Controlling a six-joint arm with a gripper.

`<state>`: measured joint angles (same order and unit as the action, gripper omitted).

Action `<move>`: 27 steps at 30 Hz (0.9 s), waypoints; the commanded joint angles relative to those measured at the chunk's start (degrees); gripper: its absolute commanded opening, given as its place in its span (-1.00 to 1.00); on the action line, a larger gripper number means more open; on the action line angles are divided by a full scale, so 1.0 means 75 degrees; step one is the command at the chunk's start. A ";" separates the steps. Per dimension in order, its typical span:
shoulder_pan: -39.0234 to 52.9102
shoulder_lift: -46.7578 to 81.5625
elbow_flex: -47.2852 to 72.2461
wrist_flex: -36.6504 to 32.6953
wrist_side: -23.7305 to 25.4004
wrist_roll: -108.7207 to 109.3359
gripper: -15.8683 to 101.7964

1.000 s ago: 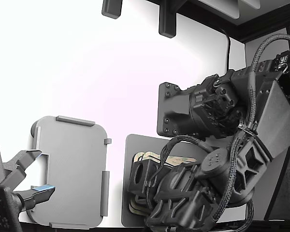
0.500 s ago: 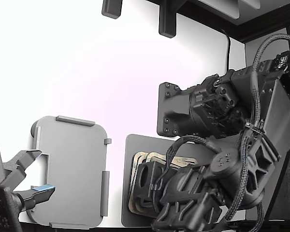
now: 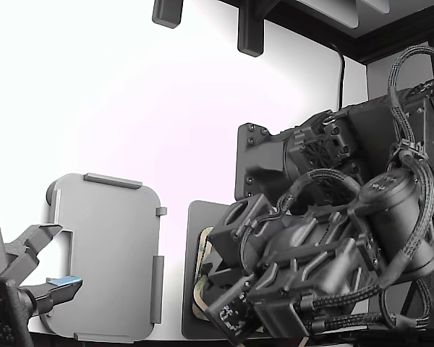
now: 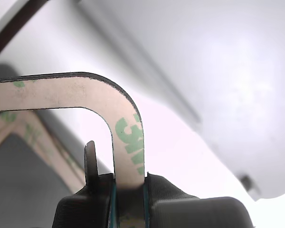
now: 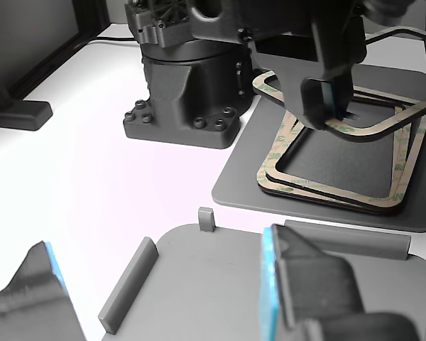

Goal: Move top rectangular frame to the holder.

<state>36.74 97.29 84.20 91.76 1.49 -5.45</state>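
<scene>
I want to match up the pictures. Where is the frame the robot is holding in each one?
Exterior view: the top frame is mostly hidden behind the arm; only an edge peeks out low, right of the grey holder.
Wrist view: the frame fills the middle, its corner curving down into the gripper.
Other view: the frame is tilted up at upper right, pinched by the gripper.
Shared landmark: the stack of frames below it.

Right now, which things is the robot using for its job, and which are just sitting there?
For the job:
top frame, shut in the gripper
holder, waiting with nothing in it

Just there:
other frames
dark mat
black block
</scene>
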 commanded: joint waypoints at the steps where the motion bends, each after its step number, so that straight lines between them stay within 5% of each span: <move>1: -0.0445 0.0223 -0.0457 0.0152 0.0375 0.0645 -0.91; 15: -0.1641 -0.1020 -0.2227 0.0375 0.1816 0.3270 -0.91; 27: -0.2133 -0.2484 -0.3035 -0.0199 0.1582 0.3645 -0.91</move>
<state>21.80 77.70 61.96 90.97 13.62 22.15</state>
